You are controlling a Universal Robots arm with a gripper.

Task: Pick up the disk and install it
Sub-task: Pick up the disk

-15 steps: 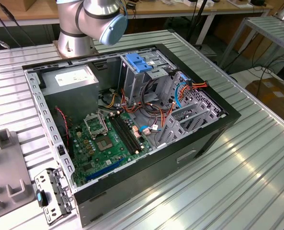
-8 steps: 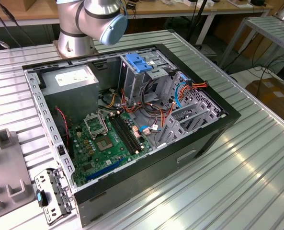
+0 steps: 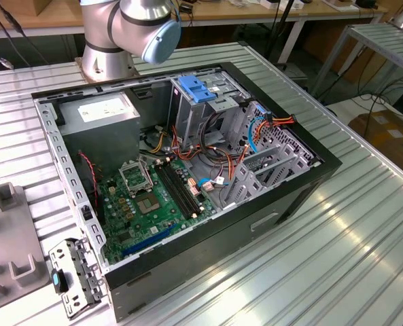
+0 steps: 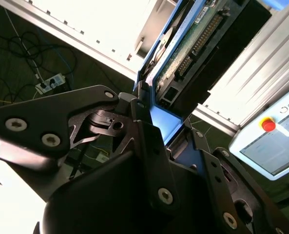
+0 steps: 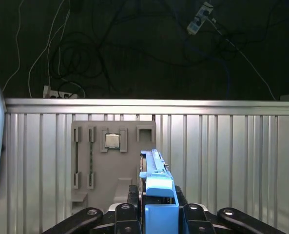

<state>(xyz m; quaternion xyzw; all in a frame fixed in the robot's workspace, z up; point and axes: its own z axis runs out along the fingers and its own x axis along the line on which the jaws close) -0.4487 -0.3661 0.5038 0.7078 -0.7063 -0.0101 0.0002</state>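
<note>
The disk (image 5: 157, 187) is held edge-on, with its blue side rail facing the first wrist view. In the second wrist view the disk (image 4: 195, 46) shows its green circuit-board underside and a blue rail. My gripper (image 5: 157, 207) is shut on the disk, with one black finger (image 5: 132, 197) pressed against each side. The second wrist view has the gripper (image 4: 167, 127) clamping the disk's lower end. The disk hangs above the ribbed metal table (image 5: 232, 156), over a grey fixture plate (image 5: 112, 165).
The open computer case (image 3: 303, 183) lies on the table, holding a motherboard (image 3: 153, 197), a power-supply box (image 3: 102, 109) and a drive cage with a blue latch (image 3: 198, 88). The arm's base (image 3: 130, 30) stands behind it. The fixture plate holds a chip (image 5: 112, 141). A pendant (image 4: 271, 141) sits nearby.
</note>
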